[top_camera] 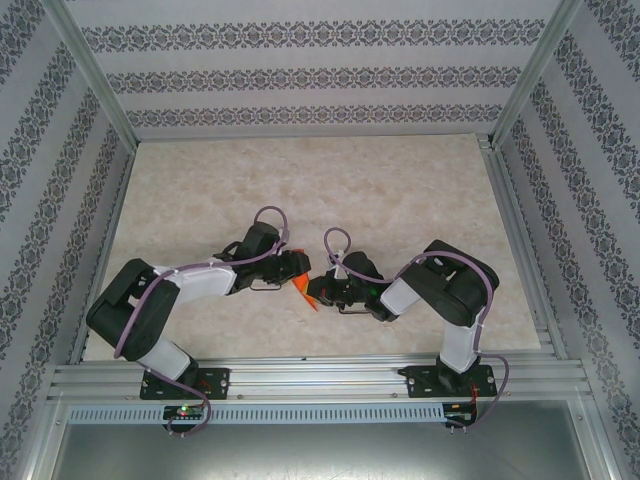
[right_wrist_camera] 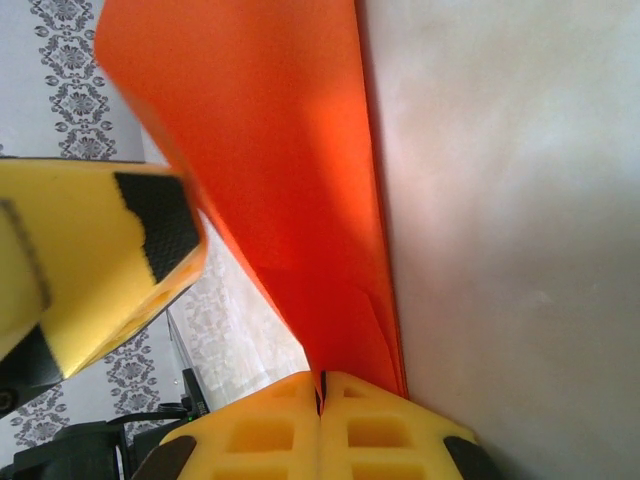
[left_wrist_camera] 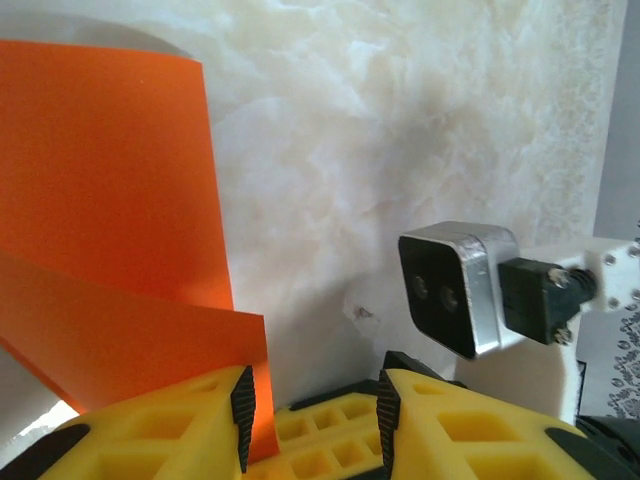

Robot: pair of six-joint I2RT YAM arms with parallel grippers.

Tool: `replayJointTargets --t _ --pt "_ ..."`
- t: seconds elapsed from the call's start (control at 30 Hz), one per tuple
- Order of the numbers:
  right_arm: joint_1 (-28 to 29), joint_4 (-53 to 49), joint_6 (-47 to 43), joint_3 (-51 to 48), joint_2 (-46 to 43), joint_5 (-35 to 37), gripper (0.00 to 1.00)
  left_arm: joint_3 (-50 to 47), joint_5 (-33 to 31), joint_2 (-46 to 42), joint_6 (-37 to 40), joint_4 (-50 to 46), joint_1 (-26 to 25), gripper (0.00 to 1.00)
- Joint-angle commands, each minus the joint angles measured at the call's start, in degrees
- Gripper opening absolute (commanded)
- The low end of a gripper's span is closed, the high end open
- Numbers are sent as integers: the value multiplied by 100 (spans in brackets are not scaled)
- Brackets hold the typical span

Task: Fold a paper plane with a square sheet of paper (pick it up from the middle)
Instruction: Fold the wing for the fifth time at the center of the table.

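The orange-red sheet of paper (top_camera: 305, 291) hangs folded between the two grippers, just above the table near its front. My right gripper (right_wrist_camera: 322, 388) is shut on the paper's lower edge, and the folded layers (right_wrist_camera: 300, 180) rise from its closed fingers. My left gripper (left_wrist_camera: 315, 420) is open; the paper (left_wrist_camera: 110, 230) runs past the inner face of its left pad (left_wrist_camera: 242, 415), while the right pad (left_wrist_camera: 388, 420) stands apart from it. From above, the left gripper (top_camera: 297, 268) and the right gripper (top_camera: 325, 290) nearly touch. The paper's whole shape is hidden.
The pale marble-patterned table (top_camera: 330, 190) stretches beyond the arms, walled by patterned panels on three sides. The right wrist's camera block (left_wrist_camera: 450, 290) sits close to my left gripper. One yellow finger of the left gripper (right_wrist_camera: 110, 250) crowds the right wrist view.
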Motion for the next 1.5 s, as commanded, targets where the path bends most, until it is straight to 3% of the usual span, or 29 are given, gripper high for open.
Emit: replayJointTargets --t 0.0,0.6,0.73,0.93,1.33,1.47 --pt "-23 -962 -76 -41 293 350 2 174 -223 155 110 163 -54 40" --pt "-47 -2107 -367 108 -260 533 13 82 -828 640 -16 -337 37 36" --pt "-56 -2299 -388 115 -545 547 21 84 -792 688 29 -334 39 36" --pt "-55 -3251 -729 268 -1174 691 24 113 -688 716 190 -405 35 36" --pt "135 -3503 -1006 399 -1189 479 17 144 -454 829 298 -440 37 36" --pt "115 -3798 -924 254 -1596 999 21 156 -391 837 324 -440 36 36"
